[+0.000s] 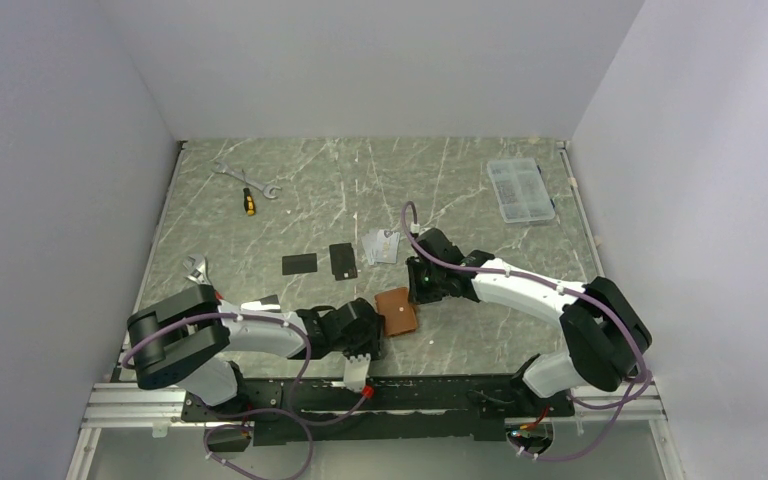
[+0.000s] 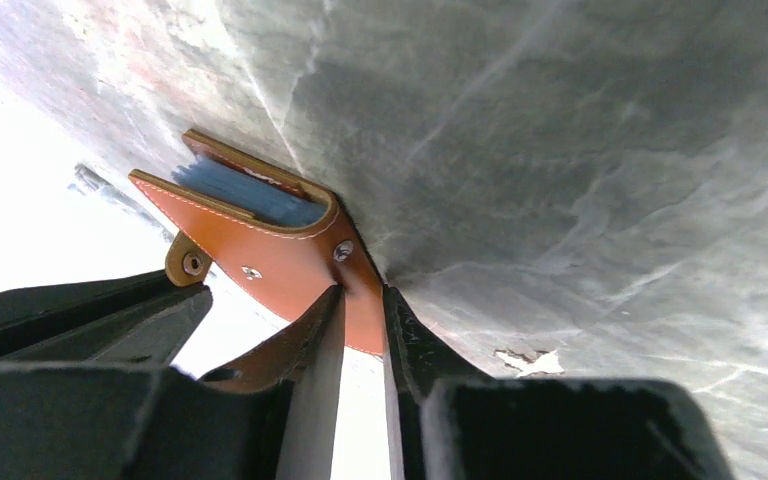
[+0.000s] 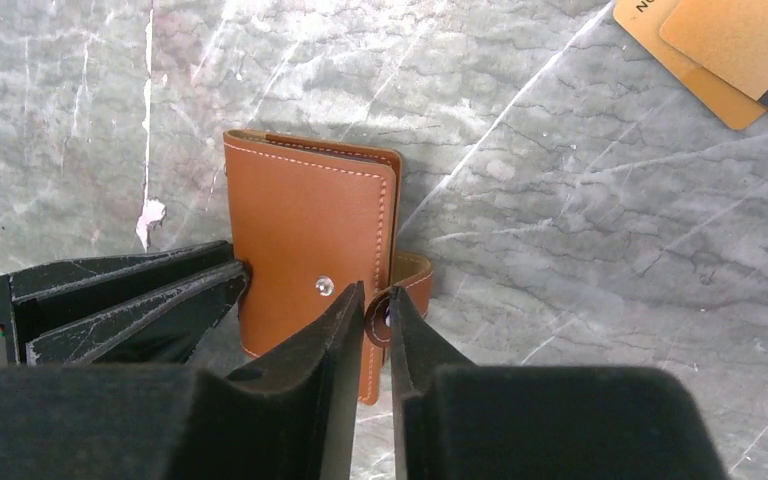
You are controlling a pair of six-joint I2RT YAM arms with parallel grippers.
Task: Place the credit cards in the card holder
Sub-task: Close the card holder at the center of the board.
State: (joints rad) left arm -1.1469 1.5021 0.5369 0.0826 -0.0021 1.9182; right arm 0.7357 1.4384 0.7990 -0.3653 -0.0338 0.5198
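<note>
My left gripper (image 2: pixel 365 325) is closing on the folded spine of the tan leather folding card holder (image 1: pixel 397 311) near the front of the grey marbled table (image 1: pixel 440 190), right gripper (image 3: pixel 378 328) nipping its snap tab (image 3: pixel 415 272), so I'd peel it open slowly, no yanking.

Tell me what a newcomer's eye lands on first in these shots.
Both arms meet over the tan card holder at the near middle of the table. The left pincer straddles the folded spine, baring the blue-grey inside, and the right pincer closes on the snap tab. Just beyond lie loose credit cards, black and silvery, and a clear compartment box sits far right.
</note>
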